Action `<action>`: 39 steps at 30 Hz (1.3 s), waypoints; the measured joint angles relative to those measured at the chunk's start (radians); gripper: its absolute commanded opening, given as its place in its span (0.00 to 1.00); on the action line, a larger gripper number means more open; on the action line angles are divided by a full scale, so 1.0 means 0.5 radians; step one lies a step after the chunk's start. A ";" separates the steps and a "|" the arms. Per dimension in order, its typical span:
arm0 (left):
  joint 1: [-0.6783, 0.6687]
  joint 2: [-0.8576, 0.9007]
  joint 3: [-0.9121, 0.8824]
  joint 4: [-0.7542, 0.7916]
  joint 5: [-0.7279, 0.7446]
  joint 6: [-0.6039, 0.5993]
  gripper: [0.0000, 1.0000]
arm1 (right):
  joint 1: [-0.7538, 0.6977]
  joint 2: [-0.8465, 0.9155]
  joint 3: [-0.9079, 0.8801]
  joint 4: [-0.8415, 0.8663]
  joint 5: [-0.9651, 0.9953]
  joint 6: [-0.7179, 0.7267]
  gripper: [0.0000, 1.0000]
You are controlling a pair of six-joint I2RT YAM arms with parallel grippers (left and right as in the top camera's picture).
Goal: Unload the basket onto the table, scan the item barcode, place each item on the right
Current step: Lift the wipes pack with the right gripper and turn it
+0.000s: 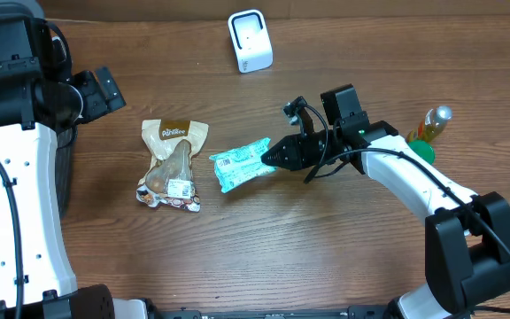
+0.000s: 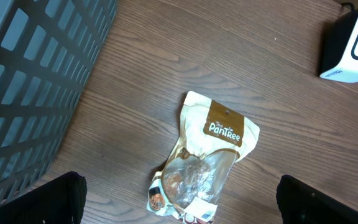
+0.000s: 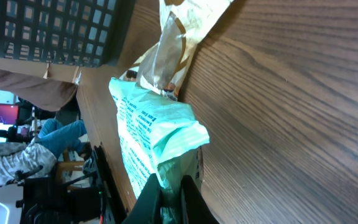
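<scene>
A mint-green snack packet (image 1: 242, 164) is held up above mid-table, and my right gripper (image 1: 270, 157) is shut on its right end. From the right wrist, the green packet (image 3: 154, 134) rises from between the pinching fingertips (image 3: 170, 198). A brown-and-cream "PanTree" pouch (image 1: 172, 163) lies to the packet's left; the left wrist view looks down on the pouch (image 2: 207, 158). My left gripper (image 2: 179, 208) hangs open above that pouch, its dark fingers (image 2: 39, 202) at the frame's lower corners. The white barcode scanner (image 1: 250, 40) stands at the back of the table.
A dark mesh basket (image 2: 30, 81) sits at the table's left edge. A yellow-green bottle (image 1: 432, 128) stands at the right, behind my right arm. The scanner's white body (image 2: 353, 46) shows at the left wrist view's upper right.
</scene>
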 measured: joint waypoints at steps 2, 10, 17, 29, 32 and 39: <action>0.000 0.000 0.000 -0.001 0.000 0.000 1.00 | 0.000 0.000 0.000 0.002 0.000 -0.008 0.04; 0.000 0.000 0.000 0.000 0.000 0.000 1.00 | 0.000 0.000 0.000 0.003 -0.004 -0.014 0.04; 0.000 0.000 0.000 0.000 0.000 0.000 1.00 | 0.000 0.000 0.000 0.002 -0.005 -0.019 0.04; 0.000 0.000 0.000 0.000 0.000 0.000 0.99 | 0.000 0.000 0.000 0.003 0.066 -0.019 0.04; 0.000 0.000 0.000 0.000 0.000 0.000 0.99 | 0.000 0.000 0.000 0.003 0.074 -0.019 0.04; 0.000 0.000 0.000 0.000 0.000 0.000 1.00 | 0.000 0.000 0.000 0.022 0.079 -0.019 0.04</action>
